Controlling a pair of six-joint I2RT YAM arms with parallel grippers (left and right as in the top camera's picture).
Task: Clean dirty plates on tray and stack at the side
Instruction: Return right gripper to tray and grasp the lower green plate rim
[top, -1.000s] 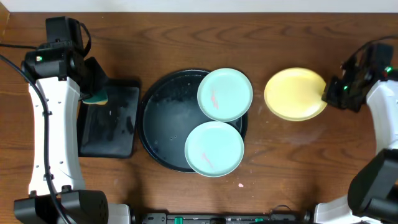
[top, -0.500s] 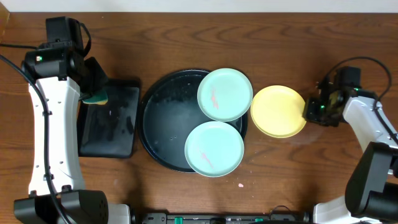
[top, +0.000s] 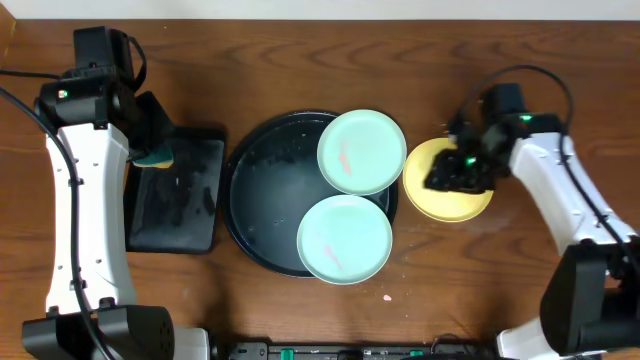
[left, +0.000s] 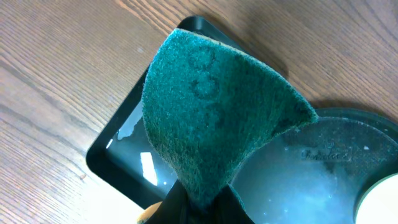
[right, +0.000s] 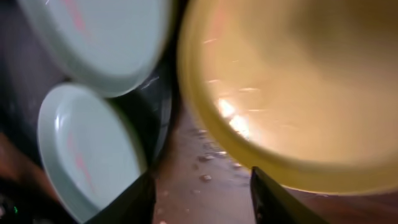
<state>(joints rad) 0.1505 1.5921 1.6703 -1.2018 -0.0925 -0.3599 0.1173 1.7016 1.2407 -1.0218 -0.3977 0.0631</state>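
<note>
Two pale mint-green plates (top: 362, 151) (top: 344, 238) with pink smears lie on the right side of the round black tray (top: 260, 180). The pale yellow plate (top: 428, 198) lies on the table just right of the tray, close to the upper green plate. My right gripper (top: 455, 172) hovers over the yellow plate, open and empty. In the right wrist view (right: 202, 196) its fingers frame wet wood, with the yellow plate (right: 292, 81) and green plates (right: 87, 149) beyond. My left gripper (top: 155, 150) is shut on a green scouring pad (left: 211, 112).
A rectangular black tray (top: 180, 195) with water in it lies left of the round tray, under my left gripper. The round tray holds soapy water (left: 311, 168). Water drops lie on the wood by the yellow plate. A pink speck (top: 387, 297) lies near the front edge.
The right gripper carried the yellow plate left and down beside the round tray, let it go, then moved left over it. The left arm has not moved.
</note>
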